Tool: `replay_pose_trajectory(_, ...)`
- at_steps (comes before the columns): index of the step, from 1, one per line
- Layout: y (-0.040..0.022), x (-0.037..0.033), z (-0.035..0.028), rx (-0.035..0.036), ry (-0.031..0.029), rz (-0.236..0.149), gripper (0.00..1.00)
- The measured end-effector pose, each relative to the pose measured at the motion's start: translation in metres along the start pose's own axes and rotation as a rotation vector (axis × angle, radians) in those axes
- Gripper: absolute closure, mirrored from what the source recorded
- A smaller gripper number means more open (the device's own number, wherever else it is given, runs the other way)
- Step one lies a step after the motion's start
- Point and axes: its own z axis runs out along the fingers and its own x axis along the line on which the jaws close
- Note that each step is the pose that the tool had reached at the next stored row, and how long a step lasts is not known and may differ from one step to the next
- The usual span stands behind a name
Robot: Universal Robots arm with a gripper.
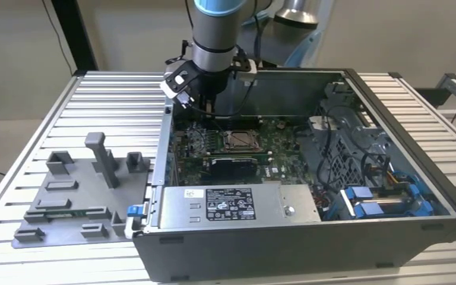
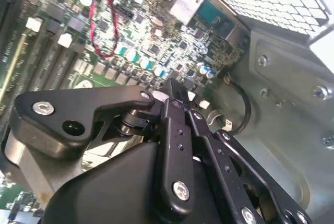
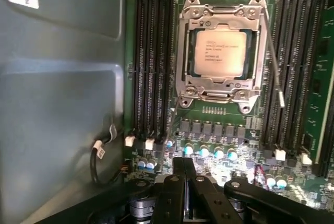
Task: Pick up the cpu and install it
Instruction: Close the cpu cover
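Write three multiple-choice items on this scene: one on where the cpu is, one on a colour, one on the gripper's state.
1. Where is the cpu?
A) on the fixture
B) seated in the socket
C) between the gripper's fingers

2. What colour is the fixture beside the computer case?
A) grey
B) red
C) yellow

3. How is the gripper?
A) spread wide open
B) shut on the cpu
C) shut, holding nothing

Answers:
1. B: in the first wrist view, the pale chip lies inside the socket's metal frame.
2. A: in the exterior view, its plate and blocks are all grey.
3. C: in both wrist views, the fingertips meet with nothing between them.
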Motion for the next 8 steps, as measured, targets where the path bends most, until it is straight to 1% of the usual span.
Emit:
replay_pose_trajectory(2, -0.0014, 0.0027, 0.0007, 0.0003, -0.0009, -0.002, 1.0)
replay_pose_trajectory(5, -0.0043, 0.0034, 0.0011, 0.0005, -0.002, -0.003, 1.0)
replay_pose_trajectory(8, -0.0044, 0.0045, 0.0014, 0.0005, -0.002, -0.003, 1.0)
